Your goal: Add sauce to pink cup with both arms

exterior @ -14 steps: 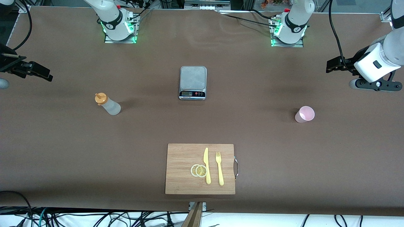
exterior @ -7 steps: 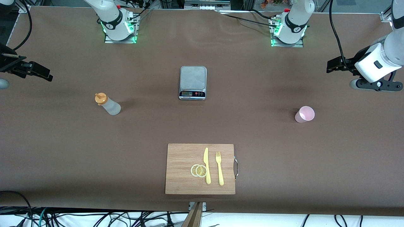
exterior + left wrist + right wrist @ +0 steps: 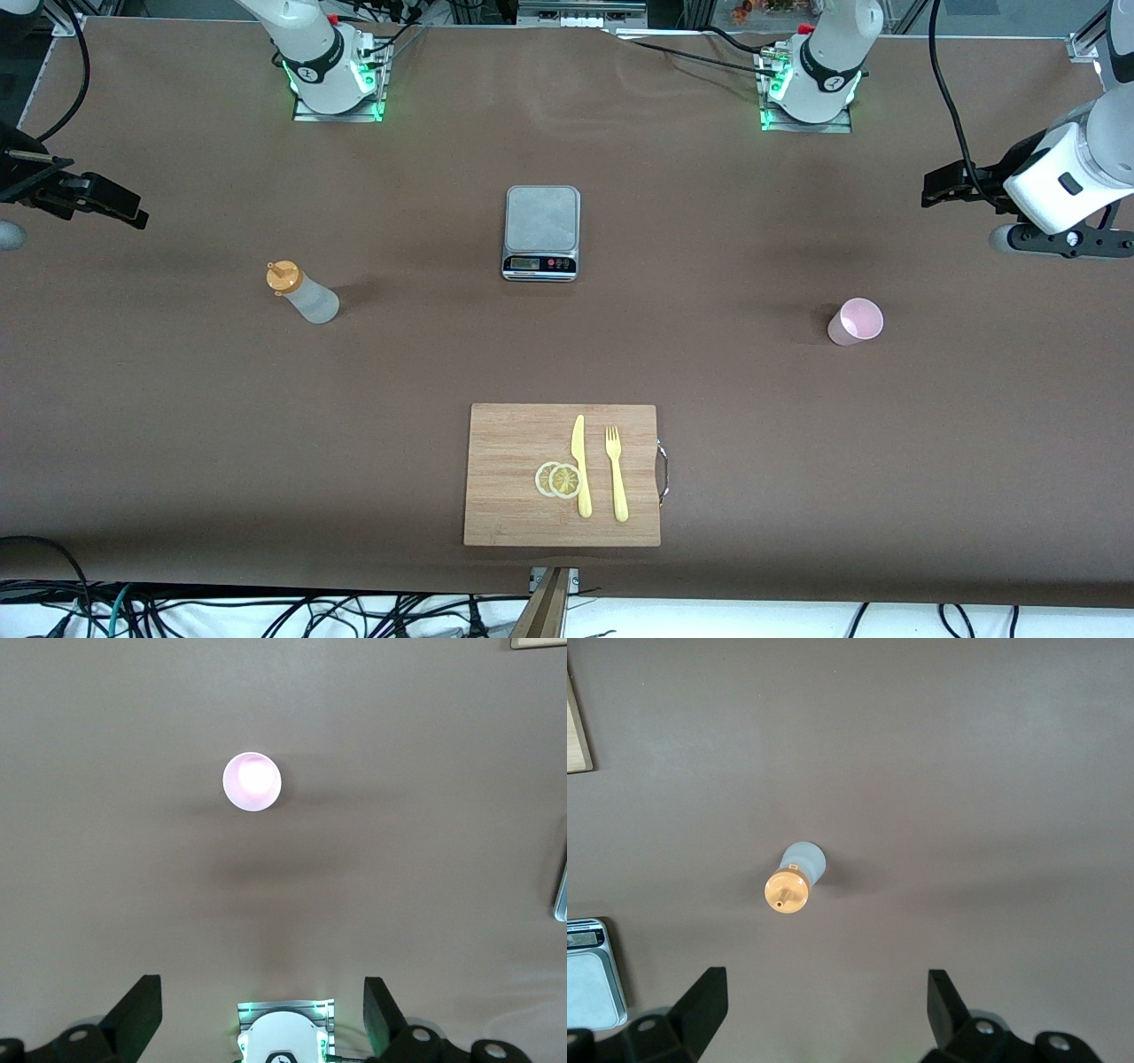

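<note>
Nothing is grasped yet, so the reach is the step in hand. The left gripper [image 3: 941, 188] hangs with jaws wide over the desk's [image 3: 709, 372] left-arm end; the right gripper [image 3: 111, 206] hangs likewise over the other end. The sauce [image 3: 303, 293] stands toward the right arm's end, the cup [image 3: 856, 322] toward the left arm's, well apart. Next, each arm probably needs to descend on its nearer item. The wrist views show the cup [image 3: 252, 781] is empty and the bottle's [image 3: 794, 878] nozzle is upright; the front view shows the scale [image 3: 541, 232] between them.
</note>
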`<state>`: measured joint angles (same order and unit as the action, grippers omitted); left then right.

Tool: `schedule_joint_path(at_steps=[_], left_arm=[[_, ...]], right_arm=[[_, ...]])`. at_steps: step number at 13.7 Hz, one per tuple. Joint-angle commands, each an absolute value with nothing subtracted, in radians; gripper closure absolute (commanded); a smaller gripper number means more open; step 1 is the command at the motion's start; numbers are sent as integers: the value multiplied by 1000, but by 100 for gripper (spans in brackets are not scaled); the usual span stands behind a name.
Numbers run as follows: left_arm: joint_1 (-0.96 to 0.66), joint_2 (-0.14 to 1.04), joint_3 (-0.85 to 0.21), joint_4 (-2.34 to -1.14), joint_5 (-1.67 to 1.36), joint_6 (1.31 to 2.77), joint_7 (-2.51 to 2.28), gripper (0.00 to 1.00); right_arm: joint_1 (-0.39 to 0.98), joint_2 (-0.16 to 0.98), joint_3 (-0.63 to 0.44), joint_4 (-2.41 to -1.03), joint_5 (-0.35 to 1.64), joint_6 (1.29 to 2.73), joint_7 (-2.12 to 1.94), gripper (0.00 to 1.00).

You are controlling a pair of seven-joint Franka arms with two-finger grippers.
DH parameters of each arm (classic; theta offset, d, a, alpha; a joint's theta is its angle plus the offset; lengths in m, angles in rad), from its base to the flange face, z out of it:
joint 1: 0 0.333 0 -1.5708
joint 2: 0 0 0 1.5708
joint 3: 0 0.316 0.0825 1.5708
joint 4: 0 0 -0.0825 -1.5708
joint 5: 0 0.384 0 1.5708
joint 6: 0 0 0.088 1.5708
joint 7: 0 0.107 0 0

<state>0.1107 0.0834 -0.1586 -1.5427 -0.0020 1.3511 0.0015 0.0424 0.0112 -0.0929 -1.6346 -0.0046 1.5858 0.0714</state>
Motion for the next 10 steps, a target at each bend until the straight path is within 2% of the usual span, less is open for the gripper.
schedule_joint_path(at_steps=[1, 5, 10], left_arm=[[136, 139, -161, -1496, -9, 1341, -6, 0], [164, 198, -160, -1497, -14, 1373, 0, 0], [170, 244, -158, -1594, 113, 1590, 8, 0]], right_arm=[[40, 8, -91, -1631, 5, 1583, 61, 0], [40, 9, -91, -1631, 5, 1583, 61, 0], [40, 9, -91, -1631, 6, 1583, 61, 0]])
